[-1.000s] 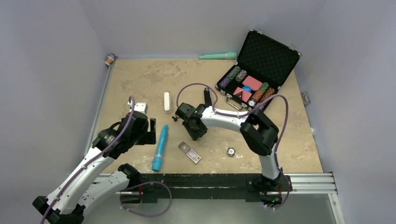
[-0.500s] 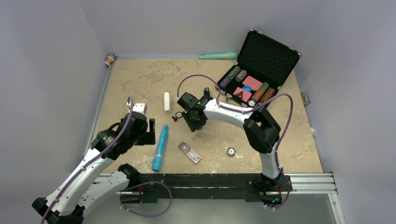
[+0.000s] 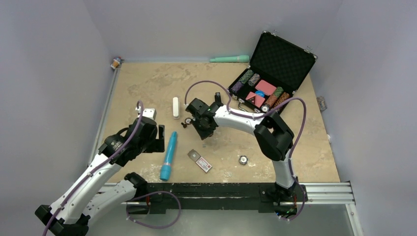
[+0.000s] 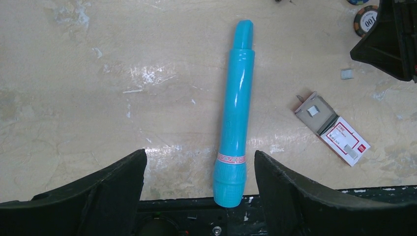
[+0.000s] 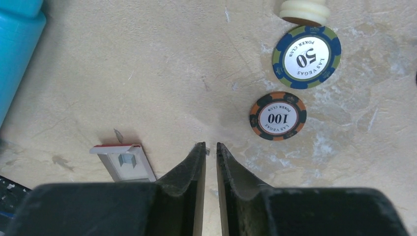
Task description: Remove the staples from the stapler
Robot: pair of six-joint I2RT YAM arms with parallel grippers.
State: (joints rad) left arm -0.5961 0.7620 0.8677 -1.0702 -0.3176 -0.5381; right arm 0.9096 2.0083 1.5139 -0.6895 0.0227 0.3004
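Observation:
The slim black stapler sits near the open case, behind my right wrist. My right gripper points down at the table just behind the staple box. Its jaws are open by only a narrow slit. A tiny grey staple piece shows at the tips against the left finger and does not span the gap. My left gripper is wide open above the thick end of the blue tube, holding nothing.
Two poker chips lie just beyond my right fingertips, by the white stick. The open poker case stands at the back right. A small round piece lies front right and a white cube by my left wrist.
My right gripper has moved away from the staple box, back and slightly left toward the chips, and its jaws have narrowed. The left arm has stayed put.

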